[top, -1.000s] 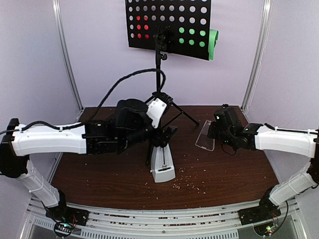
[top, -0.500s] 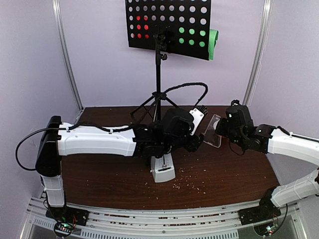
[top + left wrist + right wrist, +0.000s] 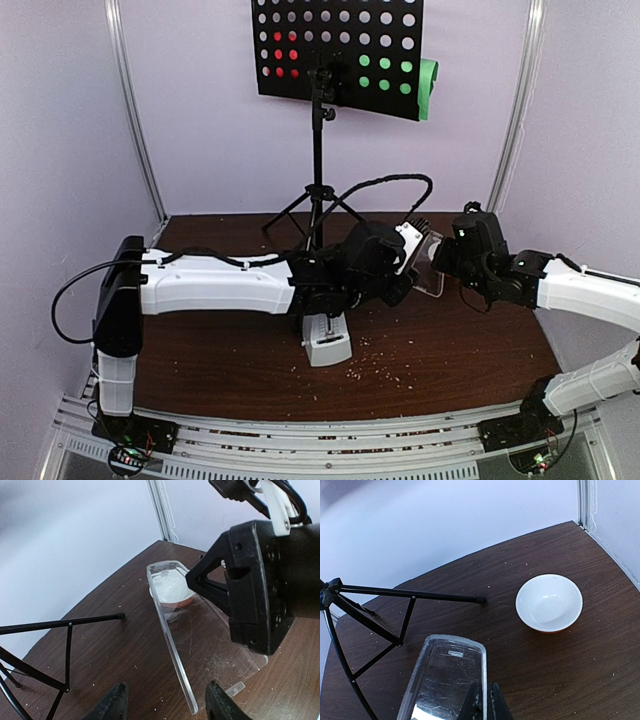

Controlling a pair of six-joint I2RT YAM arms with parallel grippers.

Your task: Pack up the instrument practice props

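**Left arm swings across to the lifted cover**

Since a second ago the left arm has swept from above the white pyramid metronome (image 3: 327, 341) to its right. The right arm has raised the clear plastic metronome cover (image 3: 433, 266) from where it lay flat on the brown wooden table (image 3: 200, 372).

The metronome stands upright on the table, uncovered. Directly behind it rises the black perforated music stand on tripod legs (image 3: 318, 150). On its desk a red music sheet (image 3: 285, 61) shows through the holes on the left, and a green music sheet (image 3: 428, 88) sticks out past the right edge.

Right of the metronome and slightly behind it, the left fingers (image 3: 111, 709) stand apart, one on each side of the cover's near edge, with no contact visible. The cover is tilted on its long edge; whether its low corner touches the table cannot be told. The right fingers (image 3: 497, 707) are closed together on the cover's right side and hold it.

Farther right of the metronome and behind it, beyond the cover, a small orange-and-white bowl (image 3: 549, 602) sits upright on the table, apart from everything. Pale crumbs (image 3: 385, 371) lie just right of the metronome's base.
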